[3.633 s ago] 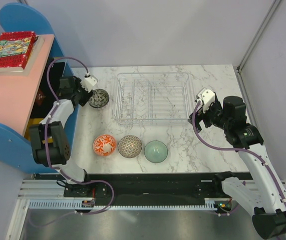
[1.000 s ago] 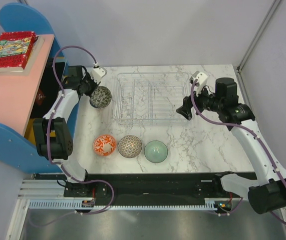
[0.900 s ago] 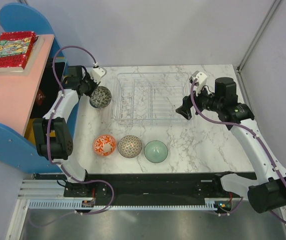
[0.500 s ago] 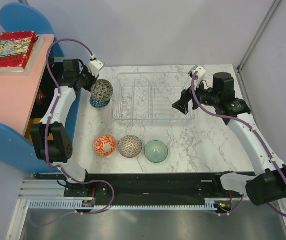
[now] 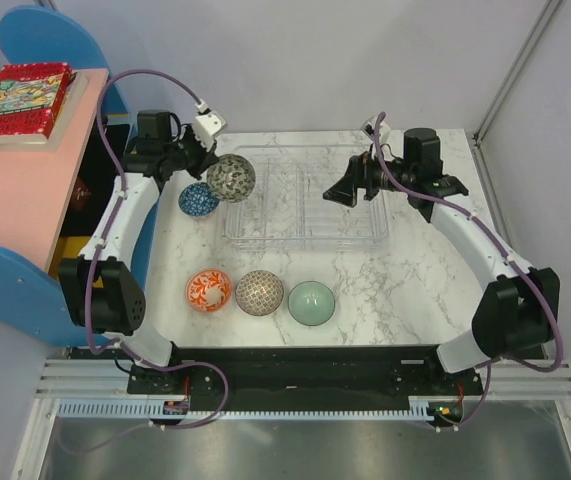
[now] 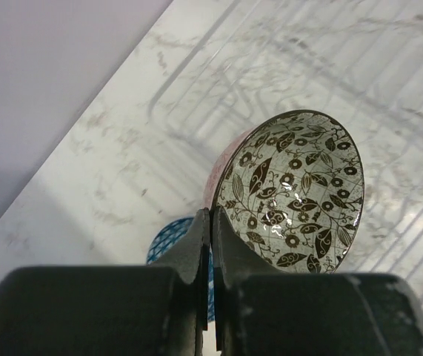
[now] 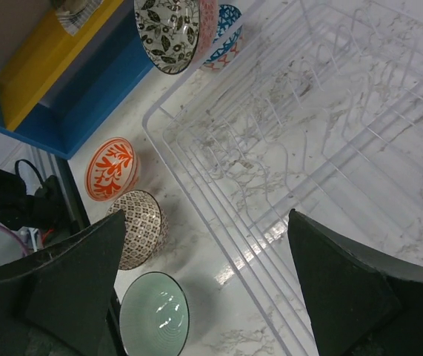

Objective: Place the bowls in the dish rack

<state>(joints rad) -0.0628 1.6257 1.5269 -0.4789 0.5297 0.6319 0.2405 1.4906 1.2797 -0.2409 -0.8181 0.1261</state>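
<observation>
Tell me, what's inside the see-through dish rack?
No bowls yet: only the dish rack's ribs, with the marble table showing through. From above, the leafy bowl hides its left corner and the right jaws its right end.

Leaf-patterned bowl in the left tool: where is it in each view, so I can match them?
Top external: leaf-patterned bowl upper left of centre, at the left end of the dish rack.
Left wrist: centre right, rim pinched by the left tool.
Right wrist: top edge, left of centre.
Shared landmark: blue-and-white bowl beside it.
</observation>
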